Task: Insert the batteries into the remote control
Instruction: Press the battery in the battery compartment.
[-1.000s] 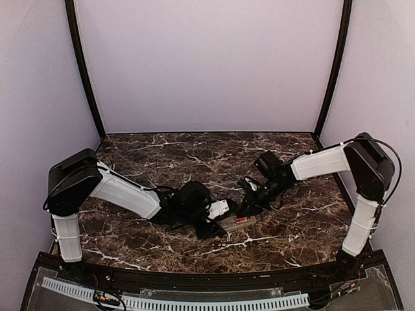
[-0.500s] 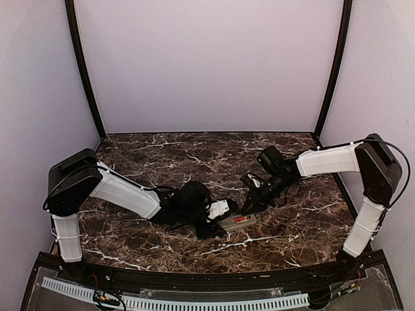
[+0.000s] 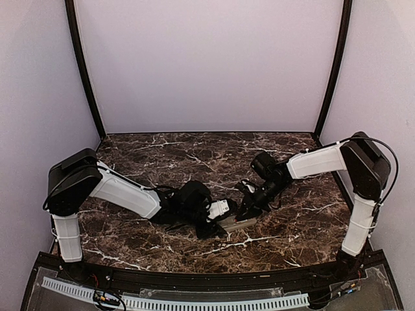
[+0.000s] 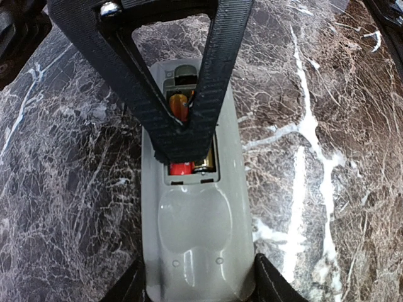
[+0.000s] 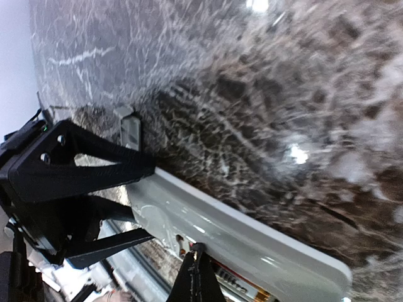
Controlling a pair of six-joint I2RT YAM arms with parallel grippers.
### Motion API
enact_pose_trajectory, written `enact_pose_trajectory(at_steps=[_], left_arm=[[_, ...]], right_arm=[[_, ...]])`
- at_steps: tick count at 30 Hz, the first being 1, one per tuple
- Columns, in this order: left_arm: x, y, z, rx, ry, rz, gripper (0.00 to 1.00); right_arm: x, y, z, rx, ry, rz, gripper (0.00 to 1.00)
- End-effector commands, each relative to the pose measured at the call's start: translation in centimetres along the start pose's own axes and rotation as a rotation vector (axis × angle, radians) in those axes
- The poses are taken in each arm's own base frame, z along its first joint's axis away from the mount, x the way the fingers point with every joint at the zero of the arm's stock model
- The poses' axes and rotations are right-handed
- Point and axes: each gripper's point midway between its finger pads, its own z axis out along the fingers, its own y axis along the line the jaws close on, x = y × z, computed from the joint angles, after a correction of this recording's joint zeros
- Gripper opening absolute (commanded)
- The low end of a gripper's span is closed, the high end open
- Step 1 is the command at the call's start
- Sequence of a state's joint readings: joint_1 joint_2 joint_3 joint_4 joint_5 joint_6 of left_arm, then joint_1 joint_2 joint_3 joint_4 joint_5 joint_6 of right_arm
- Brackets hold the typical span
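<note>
So the left gripper clamps the remote by its sides, grey back up. The right gripper is pinched shut, tips down in the recess over the red batteries.

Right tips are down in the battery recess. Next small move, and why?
Probably a slight downward press with the shut right gripper: its tips rest on the red batteries in the recess of the remote, which the left gripper holds by its sides. Whether they sit flat is hidden.
</note>
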State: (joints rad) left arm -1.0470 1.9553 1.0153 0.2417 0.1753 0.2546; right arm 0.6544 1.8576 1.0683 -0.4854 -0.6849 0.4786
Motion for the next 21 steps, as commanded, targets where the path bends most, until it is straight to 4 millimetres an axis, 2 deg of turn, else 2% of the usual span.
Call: enact_pose_trajectory(at_steps=[1,4,7,9,12,14,15,16,17,19,21], left_arm=[[1.9,0.1,0.3,0.000,0.072,0.002,0.00],[2.0,0.2,0.3,-0.005,0.074,-0.003,0.00],[2.0,0.2,0.3,-0.004,0.073,-0.005,0.00],[1.9,0.2,0.3,-0.002,0.071,-0.003,0.00],[1.4,0.4,0.2,-0.002,0.070,-0.002,0.01],[0.6,0.5,-0.2,0.000,0.053,-0.005,0.13],[0.1,0.6,-0.4,0.002,0.039,-0.010,0.26],[-0.8,0.9,-0.8,-0.002,0.017,-0.013,0.33],[-1.4,0.9,-1.1,0.002,-0.001,-0.021,0.47],[-3.0,1.3,-1.9,0.002,-0.045,-0.030,0.63],[-5.2,1.5,-3.5,0.011,-0.095,-0.035,0.72]], right_arm=[[0.9,-2.9,0.6,0.125,0.041,0.021,0.00],[0.4,-2.9,-0.1,0.118,0.013,0.030,0.00],[-0.5,-1.9,-1.1,0.115,-0.011,0.004,0.00],[-1.2,0.0,-1.9,0.063,-0.028,-0.032,0.00],[-1.9,4.1,-3.9,-0.061,-0.071,-0.114,0.00],[-2.3,5.9,-5.5,-0.082,-0.111,-0.155,0.00],[-2.5,6.3,-6.2,-0.076,-0.132,-0.169,0.00],[-2.7,6.7,-6.9,-0.066,-0.151,-0.180,0.00],[-2.8,6.9,-7.5,-0.055,-0.167,-0.188,0.00],[-3.0,7.1,-8.6,-0.036,-0.197,-0.202,0.02],[-3.0,7.3,-9.6,-0.018,-0.223,-0.217,0.04]])
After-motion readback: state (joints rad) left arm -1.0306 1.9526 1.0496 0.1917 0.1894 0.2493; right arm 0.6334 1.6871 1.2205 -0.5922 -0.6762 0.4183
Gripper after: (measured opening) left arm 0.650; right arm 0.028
